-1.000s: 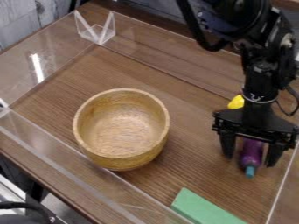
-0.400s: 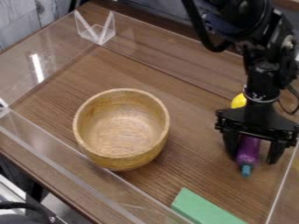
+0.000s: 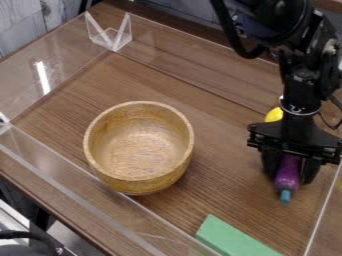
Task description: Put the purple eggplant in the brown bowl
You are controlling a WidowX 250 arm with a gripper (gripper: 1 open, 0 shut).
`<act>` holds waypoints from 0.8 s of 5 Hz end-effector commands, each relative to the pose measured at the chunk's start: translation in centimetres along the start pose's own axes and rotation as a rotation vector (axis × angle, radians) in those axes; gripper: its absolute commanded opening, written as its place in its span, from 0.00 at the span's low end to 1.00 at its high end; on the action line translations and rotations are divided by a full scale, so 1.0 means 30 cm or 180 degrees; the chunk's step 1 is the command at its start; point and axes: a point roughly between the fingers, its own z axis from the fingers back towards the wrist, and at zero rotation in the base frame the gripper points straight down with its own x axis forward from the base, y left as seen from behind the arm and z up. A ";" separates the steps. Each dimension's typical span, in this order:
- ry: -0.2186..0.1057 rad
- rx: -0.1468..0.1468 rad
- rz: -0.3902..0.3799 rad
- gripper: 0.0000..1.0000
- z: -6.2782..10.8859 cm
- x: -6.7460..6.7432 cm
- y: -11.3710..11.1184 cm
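Note:
The purple eggplant [image 3: 286,182] lies on the wooden table at the right, its teal stem tip pointing toward the front edge. My gripper [image 3: 290,176] points straight down over it, its black fingers [image 3: 271,165] closed in against the eggplant's sides. The gripper's body hides the eggplant's upper part. The brown bowl [image 3: 134,180] stands empty left of centre, about a bowl's width away from the gripper.
A yellow lemon [image 3: 271,115] sits just behind the gripper, partly hidden by the arm. A flat green block [image 3: 241,240] lies at the front edge. A clear plastic stand [image 3: 110,32] is at the back left. Transparent walls [image 3: 54,165] border the table.
The fingers stood wide on either side of the eggplant and have now closed onto it. The arm has barely shifted.

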 end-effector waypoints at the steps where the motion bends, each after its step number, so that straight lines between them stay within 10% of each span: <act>1: -0.0093 -0.0032 0.0004 0.00 0.046 0.018 -0.002; 4: -0.0073 0.0052 -0.0038 0.00 0.180 -0.023 0.031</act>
